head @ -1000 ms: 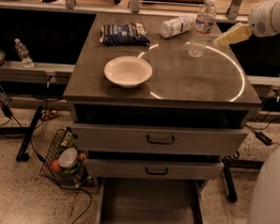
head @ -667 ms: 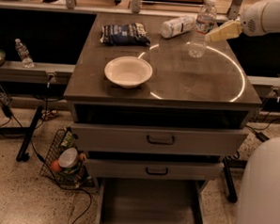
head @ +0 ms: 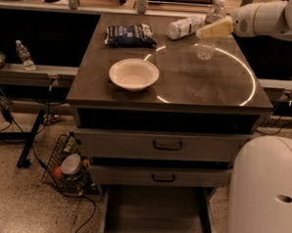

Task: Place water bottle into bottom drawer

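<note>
The water bottle [head: 206,48], clear ribbed plastic with a white cap, stands upright at the back right of the cabinet top [head: 201,87]. My gripper [head: 205,32], cream-coloured on a white arm reaching in from the right, lies across the bottle's middle at label height and hides part of it. The bottom drawer [head: 158,214] is pulled out at floor level, a plain grey box with nothing inside.
A white-labelled bottle [head: 185,27] lies behind the water bottle. A dark snack bag [head: 129,34] and a white bowl [head: 133,73] sit on the top. Two handled drawers [head: 167,145] sit slightly open. A wire basket [head: 67,168] stands left, my white arm [head: 264,193] right.
My gripper has moved left from beside the water bottle to overlap its middle. The bottle, bowl and drawers have not moved.
</note>
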`<action>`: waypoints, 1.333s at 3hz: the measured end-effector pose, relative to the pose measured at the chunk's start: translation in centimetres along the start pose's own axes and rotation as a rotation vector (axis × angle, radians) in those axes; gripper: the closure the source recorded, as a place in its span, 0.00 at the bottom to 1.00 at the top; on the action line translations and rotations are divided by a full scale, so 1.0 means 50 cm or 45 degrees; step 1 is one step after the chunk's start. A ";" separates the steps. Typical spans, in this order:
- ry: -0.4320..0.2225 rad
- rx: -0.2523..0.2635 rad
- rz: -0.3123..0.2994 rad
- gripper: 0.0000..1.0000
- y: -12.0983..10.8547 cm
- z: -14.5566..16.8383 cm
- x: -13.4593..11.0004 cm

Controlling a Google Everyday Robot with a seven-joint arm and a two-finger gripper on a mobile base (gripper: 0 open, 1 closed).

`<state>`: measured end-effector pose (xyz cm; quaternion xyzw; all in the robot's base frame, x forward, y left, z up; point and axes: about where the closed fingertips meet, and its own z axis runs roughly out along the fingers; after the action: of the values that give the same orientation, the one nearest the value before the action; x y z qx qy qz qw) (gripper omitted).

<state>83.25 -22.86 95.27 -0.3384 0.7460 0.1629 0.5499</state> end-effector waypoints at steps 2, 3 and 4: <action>-0.118 0.050 0.096 0.39 -0.043 0.034 0.000; -0.157 0.095 0.105 0.62 -0.069 0.017 -0.006; -0.190 0.113 0.092 0.87 -0.075 -0.030 -0.037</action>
<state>85.07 -25.87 97.96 -0.2736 0.7212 0.1741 0.6122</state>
